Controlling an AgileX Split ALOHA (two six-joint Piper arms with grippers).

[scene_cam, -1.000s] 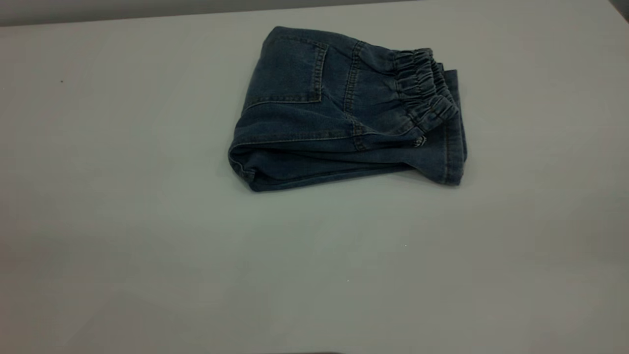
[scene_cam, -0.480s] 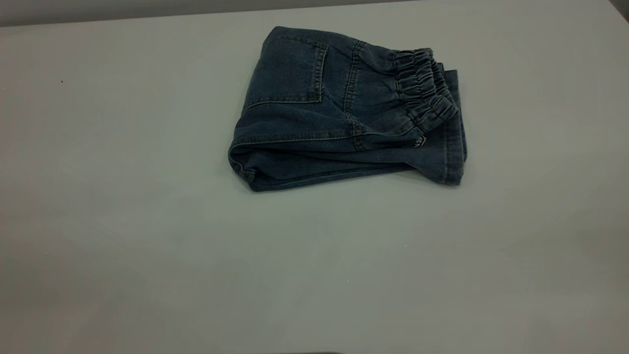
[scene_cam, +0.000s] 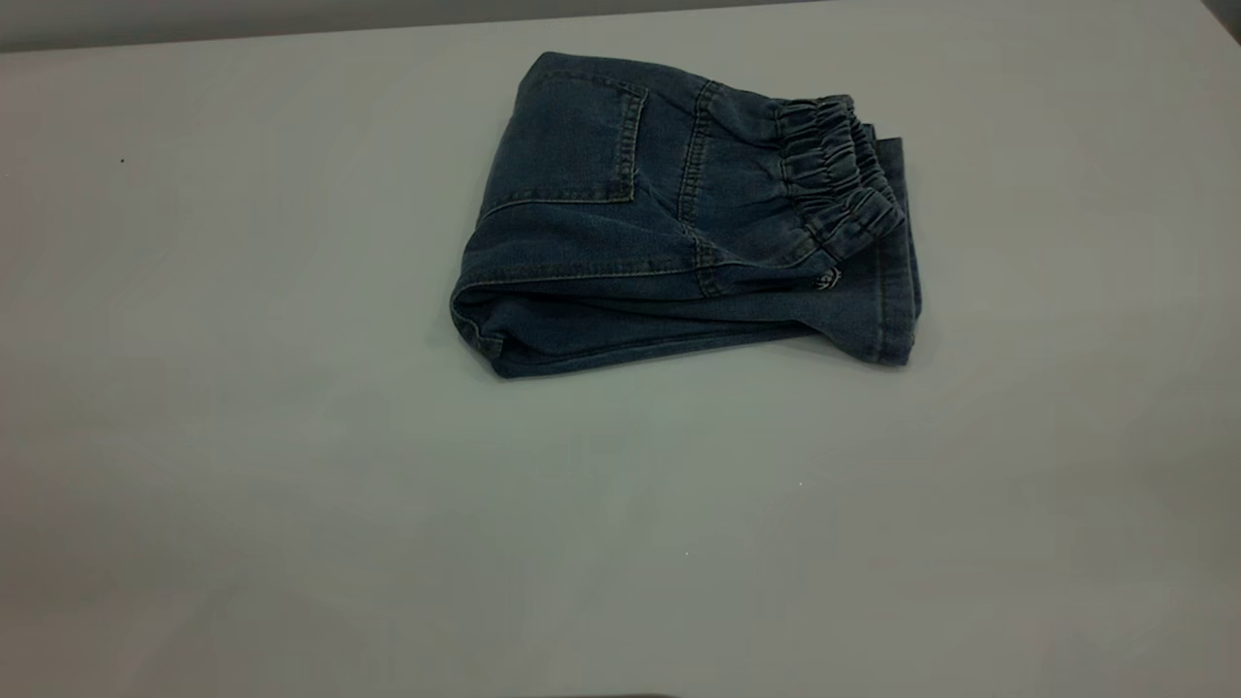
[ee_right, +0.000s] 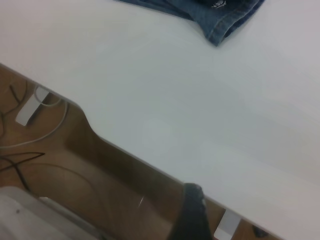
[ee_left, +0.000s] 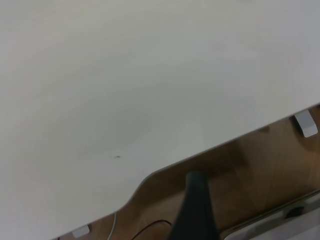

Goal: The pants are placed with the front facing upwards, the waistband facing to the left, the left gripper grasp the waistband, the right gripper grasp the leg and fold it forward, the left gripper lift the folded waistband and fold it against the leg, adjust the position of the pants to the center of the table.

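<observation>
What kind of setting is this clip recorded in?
Probably a lab or test bench: a bare white table holding only folded denim pants, with loose cables on a wooden floor beneath its edge.

Folded pants (scene_cam: 679,223): blue denim with tan stitching, lying flat on the surface (scene_cam: 291,436), in its far half and slightly right of centre; patch pocket (scene_cam: 572,136) uppermost; gathered waistband (scene_cam: 834,170) folded over to the right, resting on the leg (scene_cam: 887,291), whose stitched cuff hem shows at the right edge; rounded fold edge faces left; a hem corner also shows in the right wrist view.
</observation>
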